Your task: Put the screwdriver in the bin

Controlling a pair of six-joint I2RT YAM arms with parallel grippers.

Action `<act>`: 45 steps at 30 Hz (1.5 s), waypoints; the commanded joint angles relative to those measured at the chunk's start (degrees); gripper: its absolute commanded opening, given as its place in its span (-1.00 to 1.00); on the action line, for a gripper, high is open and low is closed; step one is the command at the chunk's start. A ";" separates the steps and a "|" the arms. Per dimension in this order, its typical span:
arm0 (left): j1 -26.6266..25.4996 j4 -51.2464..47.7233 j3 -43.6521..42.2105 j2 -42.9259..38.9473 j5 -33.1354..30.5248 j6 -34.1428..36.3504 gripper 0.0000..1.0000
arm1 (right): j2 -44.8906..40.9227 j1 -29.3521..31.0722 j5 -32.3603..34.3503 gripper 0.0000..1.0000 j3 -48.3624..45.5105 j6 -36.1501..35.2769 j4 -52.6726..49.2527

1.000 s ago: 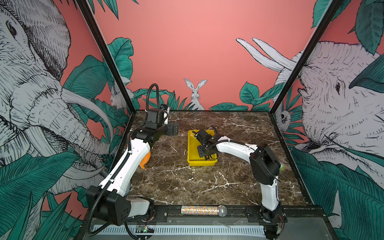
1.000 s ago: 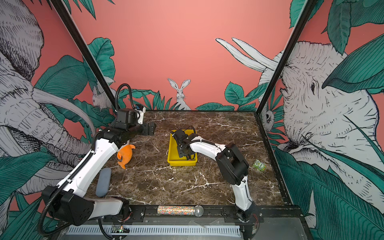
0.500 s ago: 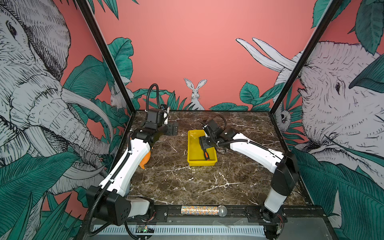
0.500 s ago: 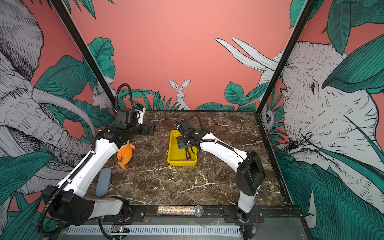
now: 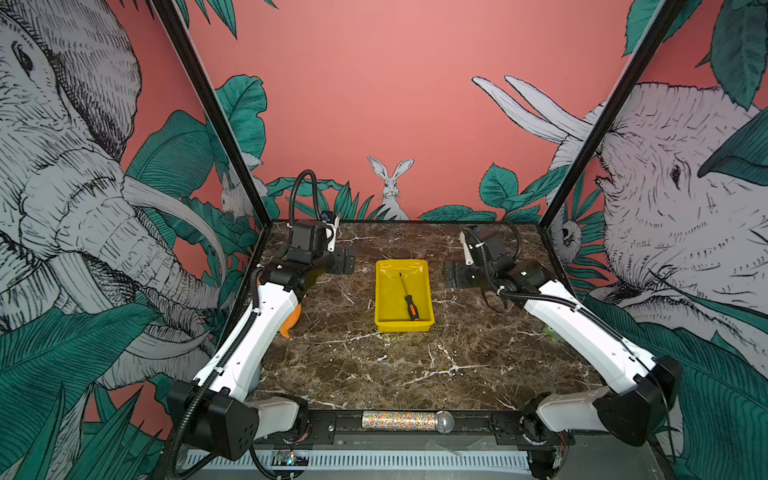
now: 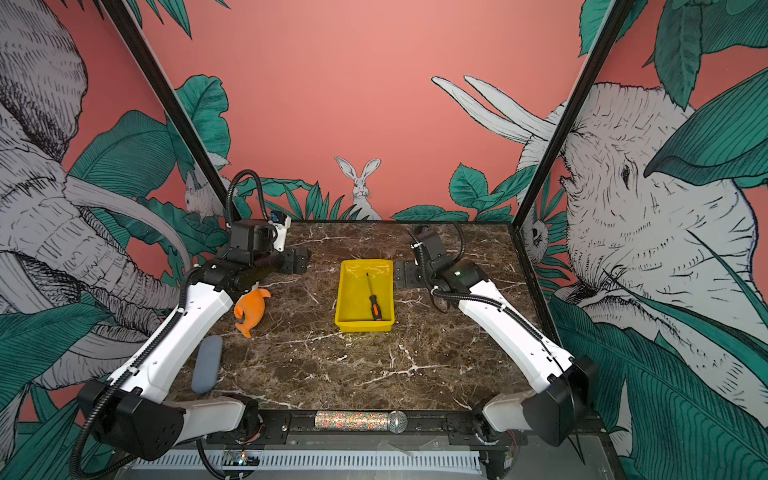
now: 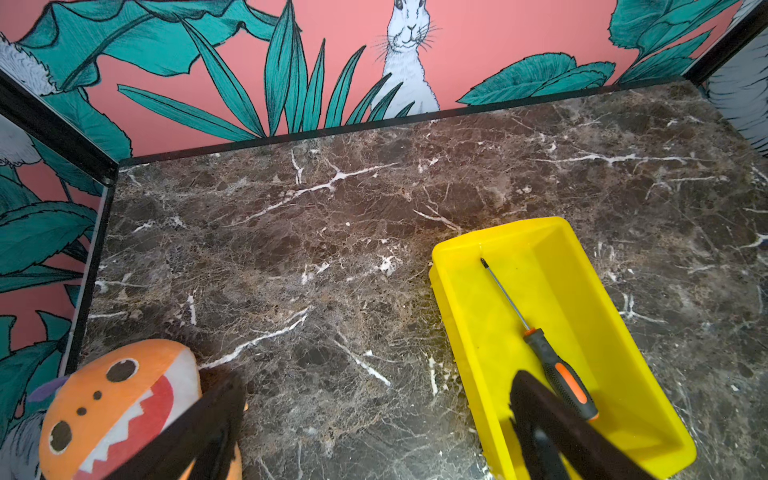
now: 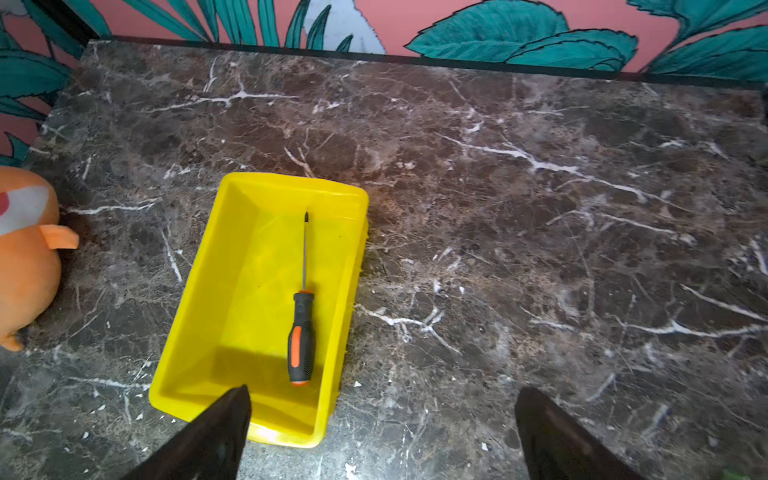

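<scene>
The screwdriver point(image 5: 408, 298), with a thin dark shaft and a black and orange handle, lies free on the floor of the yellow bin point(image 5: 383, 291) at mid-table in both top views. Its handle end points toward the table's front. My right gripper point(image 5: 455, 274) hovers open just right of the bin, empty; in the right wrist view the screwdriver point(image 8: 302, 332) and bin point(image 8: 199, 311) lie ahead of the spread right gripper point(image 8: 384, 395). My left gripper point(image 5: 345, 262) stands open left of the bin, holding nothing. The left wrist view shows the screwdriver point(image 7: 555, 368) inside the bin point(image 7: 465, 332).
An orange plush toy point(image 6: 251, 309) lies left of the bin beside the left arm. A grey-blue case point(image 6: 206, 370) rests at the front left. A glittery microphone point(image 6: 359, 420) lies on the front rail. Something small and green point(image 5: 550, 332) sits by the right arm.
My right gripper has opened, lifted out of the bin and pulled back to the right, leaving the screwdriver lying in the bin. The left arm has not moved.
</scene>
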 commanded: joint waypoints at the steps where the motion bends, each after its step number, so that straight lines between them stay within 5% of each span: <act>1: -0.01 5.14 -5.00 -3.23 0.26 1.67 0.99 | -3.73 -2.32 1.57 0.98 -3.00 -1.91 -0.54; 12: -0.04 40.09 -38.88 -17.48 -14.87 8.97 0.99 | -8.23 -12.62 10.07 0.98 -22.06 -12.14 15.65; 18: 0.27 45.56 -45.40 -20.83 -19.31 13.90 0.99 | -4.75 -15.73 8.94 0.98 -24.29 -14.76 19.57; 26: 8.73 62.15 -52.46 -11.69 -16.07 10.87 0.99 | -1.62 -21.21 7.90 0.99 -27.91 -20.46 28.49; 34: 9.58 77.59 -53.52 3.43 -15.91 13.77 0.99 | -4.50 -22.00 7.27 0.99 -45.91 -32.75 59.55; 45: 10.76 90.04 -53.35 15.85 -11.13 13.83 0.99 | 8.47 -24.72 6.73 0.98 -53.25 -29.85 87.61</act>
